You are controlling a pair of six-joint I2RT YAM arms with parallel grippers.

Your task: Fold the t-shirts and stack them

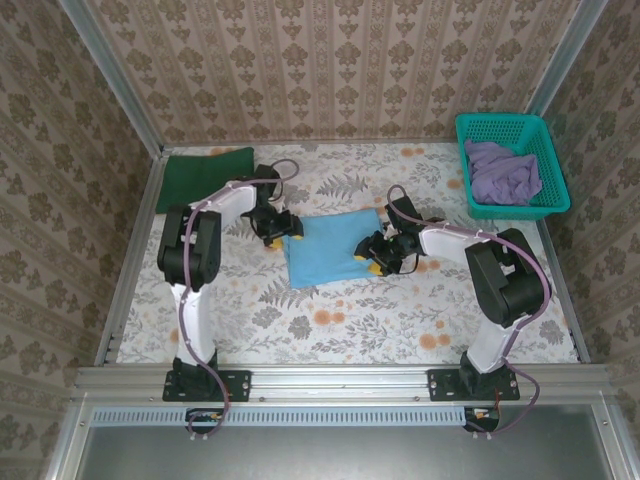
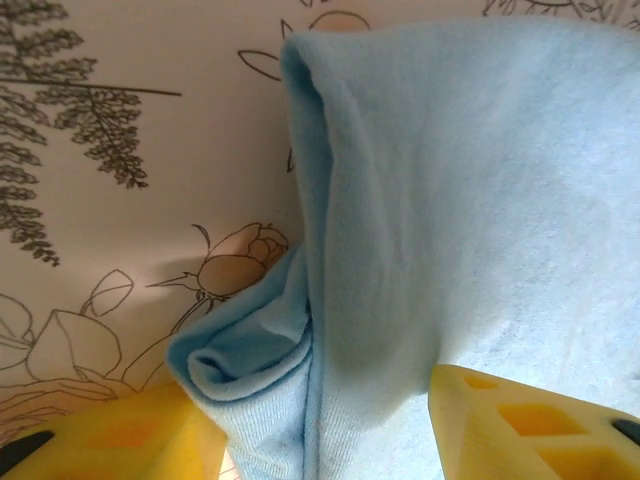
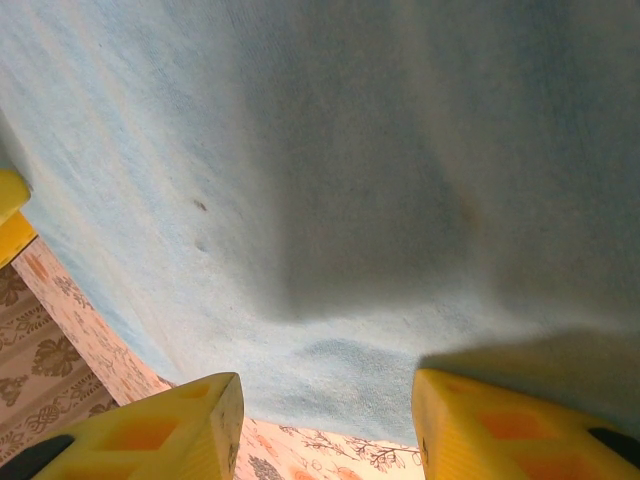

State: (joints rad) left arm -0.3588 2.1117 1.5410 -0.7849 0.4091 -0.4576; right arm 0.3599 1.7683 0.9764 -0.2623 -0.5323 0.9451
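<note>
The left gripper's point(image 1: 278, 232) jaws stand about half open at the far left corner of the light blue t-shirt point(image 1: 330, 245). In the left wrist view its blocky yellow plastic fingers point(image 2: 120, 440) sit either side of a bunched roll of that corner. One finger touches the roll; the other rests over flat cloth. The jaws are not closed on it.

The right gripper's point(image 1: 372, 258) jaws are also parted, at the right edge of the light blue t-shirt. In the right wrist view its yellow fingers point(image 3: 150, 430) frame a gap with floral table cover showing between them. They hold nothing.

The light blue t-shirt is folded into a rough rectangle, tilted slightly, lying flat between the two grippers. Its cloth looks soft and faintly fuzzy, with a fine knit. The left edge is doubled over into a smooth rounded fold, and the corner curls into a small loose tube.

To the far left of the light blue t-shirt lies a dark green t-shirt point(image 1: 203, 175), folded flat into a neat rectangle. To the far right stands a teal plastic mesh basket point(image 1: 520, 208), rectangular with open latticed walls. A dull purple t-shirt point(image 1: 503, 172) sits crumpled inside it.

The table point(image 1: 350, 320) beneath the light blue t-shirt is covered in a pale sheet printed with ferns and orange flowers.
</note>
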